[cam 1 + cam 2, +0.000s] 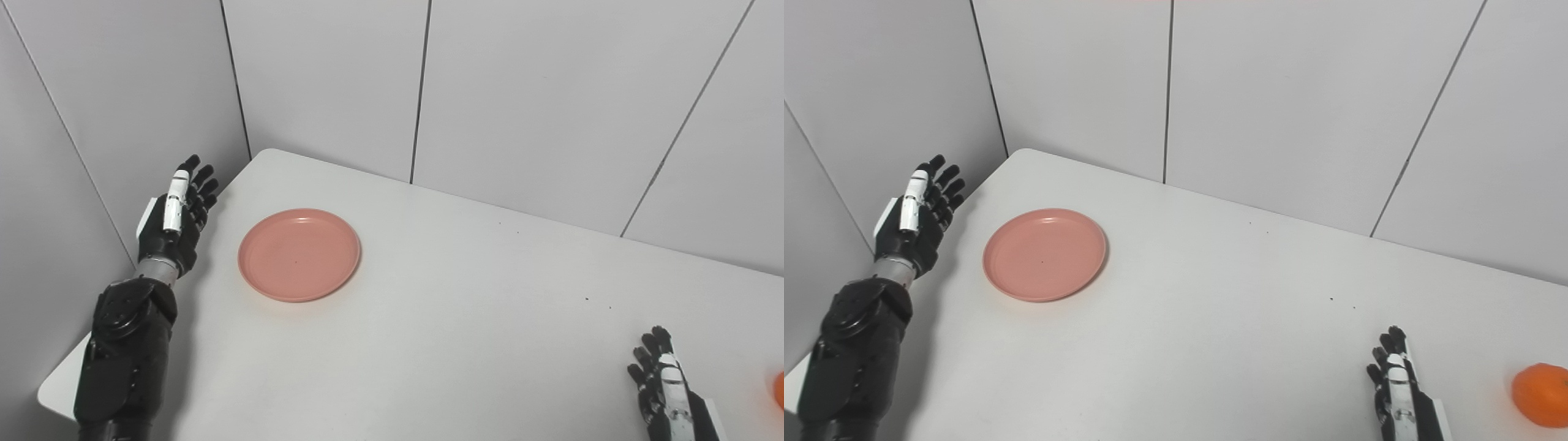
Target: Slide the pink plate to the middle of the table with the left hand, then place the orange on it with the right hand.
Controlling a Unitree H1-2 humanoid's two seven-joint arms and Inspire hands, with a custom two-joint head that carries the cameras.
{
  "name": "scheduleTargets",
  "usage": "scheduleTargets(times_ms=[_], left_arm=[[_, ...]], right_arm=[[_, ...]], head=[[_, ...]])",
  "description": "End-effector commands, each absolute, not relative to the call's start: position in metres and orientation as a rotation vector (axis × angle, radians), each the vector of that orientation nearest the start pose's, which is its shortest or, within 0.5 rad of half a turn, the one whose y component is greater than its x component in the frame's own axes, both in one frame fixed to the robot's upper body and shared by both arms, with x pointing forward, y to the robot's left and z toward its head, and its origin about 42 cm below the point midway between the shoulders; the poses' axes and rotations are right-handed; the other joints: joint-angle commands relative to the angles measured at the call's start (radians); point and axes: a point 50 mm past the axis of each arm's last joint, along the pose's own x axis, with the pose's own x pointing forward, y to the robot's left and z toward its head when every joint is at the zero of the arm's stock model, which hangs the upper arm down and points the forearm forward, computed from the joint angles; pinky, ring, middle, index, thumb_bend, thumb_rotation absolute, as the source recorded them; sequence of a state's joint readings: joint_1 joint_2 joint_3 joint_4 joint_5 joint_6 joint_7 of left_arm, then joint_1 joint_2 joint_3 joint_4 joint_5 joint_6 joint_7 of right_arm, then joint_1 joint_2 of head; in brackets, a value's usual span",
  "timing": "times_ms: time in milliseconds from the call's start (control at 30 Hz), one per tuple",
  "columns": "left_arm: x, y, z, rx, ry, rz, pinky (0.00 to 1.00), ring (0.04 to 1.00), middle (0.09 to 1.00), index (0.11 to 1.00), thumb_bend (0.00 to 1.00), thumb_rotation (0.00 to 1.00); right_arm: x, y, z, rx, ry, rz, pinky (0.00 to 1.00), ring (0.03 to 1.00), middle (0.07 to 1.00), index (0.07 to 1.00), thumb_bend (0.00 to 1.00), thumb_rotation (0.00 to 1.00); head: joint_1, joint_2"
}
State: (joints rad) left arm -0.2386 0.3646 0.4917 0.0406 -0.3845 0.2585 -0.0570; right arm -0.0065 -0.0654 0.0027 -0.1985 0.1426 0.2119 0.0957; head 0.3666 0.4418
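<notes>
Our left hand (pixel 176 220) is raised at the table's (pixel 465 318) left edge, fingers spread and empty, with the plate (pixel 299 254) lying near on its right, untouched. Our right hand (pixel 1399 392) waits low, fingers apart, the orange (pixel 1541 394) near on its right.

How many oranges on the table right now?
1. The orange sits at the near right edge of the table, right of the right hand. It is cut off by the frame; nothing hides others.
</notes>
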Motion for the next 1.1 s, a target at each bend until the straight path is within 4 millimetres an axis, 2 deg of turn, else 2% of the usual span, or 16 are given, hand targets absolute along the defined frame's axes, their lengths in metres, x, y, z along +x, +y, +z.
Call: scheduleTargets(times_ms=[0,433,700,900,1067], left_arm=[[0.332,0.436,0.218,-0.119,-0.172,0.314,0.98,0.959,0.957,0.956,0.28,1.0],[0.339,0.433,0.199,-0.186,-0.114,0.268,1.0,0.973,0.968,0.965,0.28,1.0],[0.348,0.442,0.172,-0.252,-0.073,0.239,1.0,0.975,0.973,0.966,0.33,1.0],[0.35,0.446,0.161,-0.299,-0.051,0.236,1.0,0.962,0.96,0.949,0.36,1.0],[0.351,0.447,0.157,-0.296,-0.048,0.243,0.96,0.941,0.941,0.927,0.36,1.0]], right_arm=[[0.283,-0.222,0.139,0.071,0.027,0.127,1.0,1.0,1.0,1.0,0.04,1.0],[0.283,-0.223,0.137,0.066,0.025,0.127,1.0,1.0,1.0,1.0,0.04,1.0],[0.282,-0.222,0.139,0.076,0.029,0.131,1.0,1.0,1.0,1.0,0.04,1.0],[0.282,-0.221,0.14,0.069,0.027,0.127,1.0,1.0,1.0,1.0,0.03,1.0],[0.281,-0.221,0.141,0.073,0.034,0.122,1.0,1.0,1.0,1.0,0.04,1.0]], head=[[0.001,0.001],[0.008,-0.011],[0.006,-0.009],[0.003,-0.005],[0.004,-0.003]])
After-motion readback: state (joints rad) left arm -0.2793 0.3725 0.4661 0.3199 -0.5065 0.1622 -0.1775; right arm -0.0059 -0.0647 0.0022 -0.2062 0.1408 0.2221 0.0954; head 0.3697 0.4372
